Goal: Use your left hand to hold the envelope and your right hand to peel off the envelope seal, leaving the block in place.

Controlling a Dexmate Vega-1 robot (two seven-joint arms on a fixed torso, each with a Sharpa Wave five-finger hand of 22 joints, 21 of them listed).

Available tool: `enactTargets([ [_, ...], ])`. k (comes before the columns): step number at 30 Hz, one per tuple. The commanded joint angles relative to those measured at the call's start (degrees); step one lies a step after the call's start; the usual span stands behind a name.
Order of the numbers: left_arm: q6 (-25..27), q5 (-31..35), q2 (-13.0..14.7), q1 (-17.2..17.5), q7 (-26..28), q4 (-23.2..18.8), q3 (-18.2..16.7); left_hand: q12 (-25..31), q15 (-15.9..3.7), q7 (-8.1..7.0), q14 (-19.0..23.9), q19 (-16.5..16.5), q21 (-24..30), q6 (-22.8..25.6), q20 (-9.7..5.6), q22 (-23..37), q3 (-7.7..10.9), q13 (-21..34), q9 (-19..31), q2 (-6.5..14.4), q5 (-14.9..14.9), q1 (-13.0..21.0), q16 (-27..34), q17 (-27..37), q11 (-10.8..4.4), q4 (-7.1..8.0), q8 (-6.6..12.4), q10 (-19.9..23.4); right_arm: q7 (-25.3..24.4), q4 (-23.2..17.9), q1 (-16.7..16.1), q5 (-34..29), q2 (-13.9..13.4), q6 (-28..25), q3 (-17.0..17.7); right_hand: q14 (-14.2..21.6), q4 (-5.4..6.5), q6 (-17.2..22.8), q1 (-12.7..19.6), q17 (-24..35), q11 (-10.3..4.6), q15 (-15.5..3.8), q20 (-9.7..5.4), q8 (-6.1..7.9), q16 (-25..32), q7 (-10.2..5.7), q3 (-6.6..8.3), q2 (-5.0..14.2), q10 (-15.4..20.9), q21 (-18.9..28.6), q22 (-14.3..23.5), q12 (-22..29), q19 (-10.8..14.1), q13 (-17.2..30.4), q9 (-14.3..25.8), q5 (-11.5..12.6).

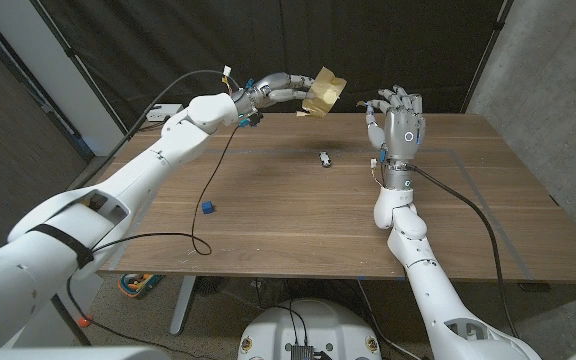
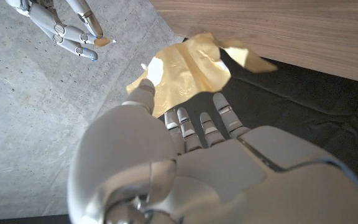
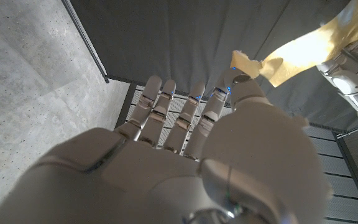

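My left hand (image 1: 273, 88) holds the tan envelope (image 1: 324, 93) up in the air over the table's far edge; the envelope looks crumpled and open in the left wrist view (image 2: 188, 68). My right hand (image 1: 400, 122) is raised to the right of it, fingers up, pinching a small tan bit of the seal (image 2: 102, 42) between thumb and finger, a short gap from the envelope. In the right wrist view the seal piece (image 3: 243, 62) sits at my fingertips with the envelope (image 3: 309, 45) just beyond. The small blue block (image 1: 208, 207) lies on the table, left of middle.
The wooden table (image 1: 288, 220) spans the view. A small black-and-white object (image 1: 325, 158) lies near its middle, towards the far side. A black cable (image 1: 203, 230) hangs from my left arm onto the table near the block. A dark curtain and a concrete wall stand behind.
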Motion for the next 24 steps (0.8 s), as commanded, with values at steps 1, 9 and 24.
enactTargets([
  [1, -0.8, -2.4, 5.7, 5.1, -0.8, -5.8, -3.1, -2.8, 2.17, 1.39, -2.3, -2.7, -0.9, -11.5, 1.85, 0.3, -1.71, -0.4, -1.6, -0.2, 0.8, -3.0, 0.2, -0.1, 2.59, 1.14, -5.48, -4.5, 0.0, -3.1, -1.8, 0.3, 2.5, -2.5, -2.4, 1.0, 0.31, -1.9, 0.2, 0.0, 0.04, -10.19, -6.30, -2.79, 0.2, -1.73, 0.81, -1.17, 0.0, 0.5, -0.1, -0.5, 1.0, -0.1, 2.4, -2.4],
  [9, -2.8, -2.5, 8.2, 7.5, -0.6, -7.3, -4.8, -5.6, 3.07, 1.44, -4.2, -4.4, -1.8, -21.7, 2.23, 0.3, -3.67, -1.3, -3.5, -1.5, 1.2, -5.4, 0.3, -0.3, 4.05, 1.92, -7.18, -8.2, 0.0, -5.1, -2.9, 2.8, 0.5, -10.1, -8.2, -0.4, 1.61, -21.6, -4.9, 0.3, 0.38, -9.94, -5.01, -10.44, -0.2, -1.56, 2.21, -4.82, -6.5, -1.9, -0.4, -4.8, 2.2, -1.4, -1.6, -6.4],
  [24, -6.0, -6.5, 12.6, 14.9, -0.5, -9.2, -8.6, -6.2, 3.14, 1.31, -4.9, -4.9, -2.1, -21.5, 2.43, 0.4, -4.34, -1.6, -4.1, -1.6, 1.4, -6.4, 0.2, -0.4, 4.38, 2.43, -6.40, -8.9, 0.0, -11.4, -3.6, 13.0, -9.8, -29.0, -24.2, -1.1, 2.67, -22.4, -8.1, 0.5, 0.41, -9.79, -4.26, -9.74, -0.1, -1.61, 1.61, -5.36, -7.8, -2.7, -0.3, -5.3, 2.0, -1.8, -1.8, -7.1],
])
